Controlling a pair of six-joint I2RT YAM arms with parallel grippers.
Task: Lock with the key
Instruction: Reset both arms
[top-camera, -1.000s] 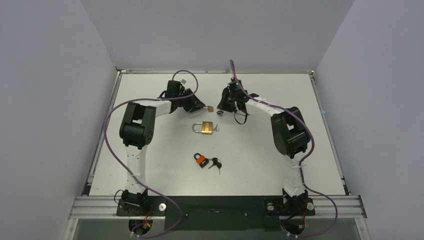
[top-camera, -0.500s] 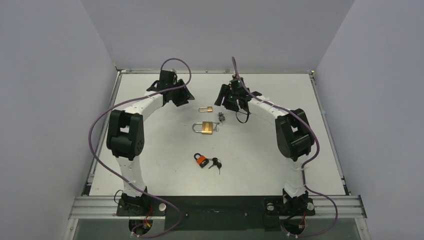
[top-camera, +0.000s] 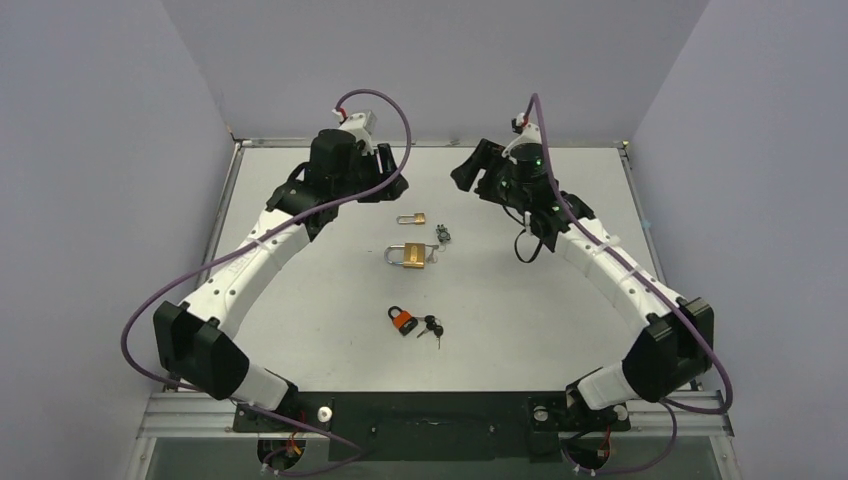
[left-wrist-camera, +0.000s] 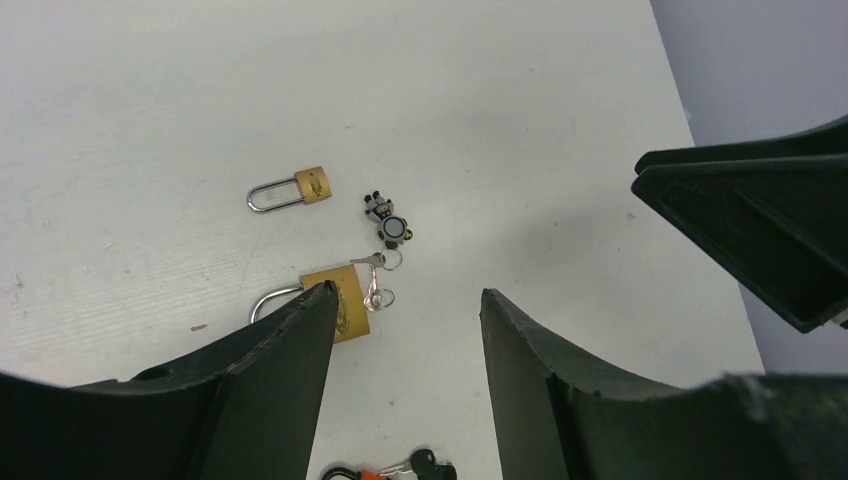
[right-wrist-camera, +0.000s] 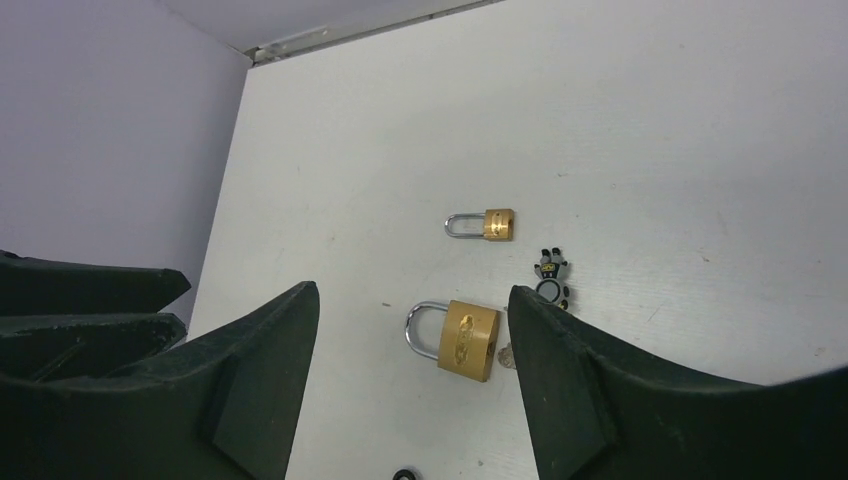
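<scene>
A white table (top-camera: 300, 290) is enclosed by lavender walls (top-camera: 100, 150). A large brass padlock (top-camera: 408, 257) is laid flat mid-table, a key (left-wrist-camera: 368, 262) at its body. Beyond it lie a small brass padlock (top-camera: 411, 218) and a dark grey key fob (top-camera: 443, 235); nearer, an orange padlock (top-camera: 402, 320). The left gripper (left-wrist-camera: 405, 300) and the right gripper (right-wrist-camera: 412, 292) are held wide above, empty.

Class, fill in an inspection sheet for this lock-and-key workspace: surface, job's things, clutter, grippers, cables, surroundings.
Surface: white table, flat, a few faint marks.
Job's things: small brass padlock; large brass padlock with a key at its body; dark key fob beside it; orange padlock next to black keys. All lie on the table.
Clutter: nothing seen.
Grippers: left gripper and right gripper open, above the table, holding nothing.
Cables: purple cables loop off both arms, away from the locks.
Surroundings: plain walls on three sides; metal rail at the near edge.
</scene>
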